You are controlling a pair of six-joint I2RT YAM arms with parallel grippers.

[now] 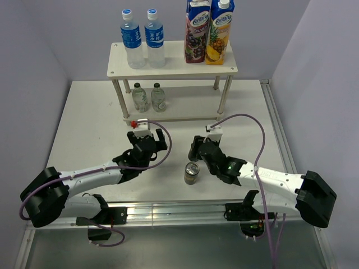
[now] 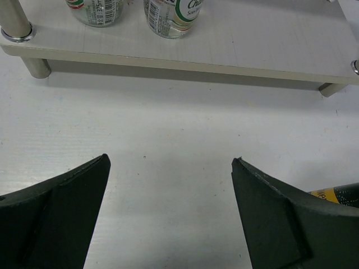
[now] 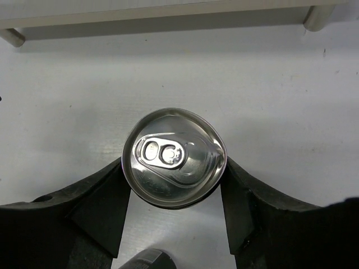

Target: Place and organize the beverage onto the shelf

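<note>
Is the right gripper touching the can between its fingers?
Touching. The right wrist view shows both fingers of the right gripper pressed against opposite sides of the can, with no gap on either side.

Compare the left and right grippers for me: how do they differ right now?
The left gripper stands wide open; the right gripper is shut on the can, a finger against each side. Only bare table lies between the left gripper's fingers; the right gripper's fingers frame the can's silver top. Shared: both sit low over the table, just in front of the shelf, pointing toward it.
</note>
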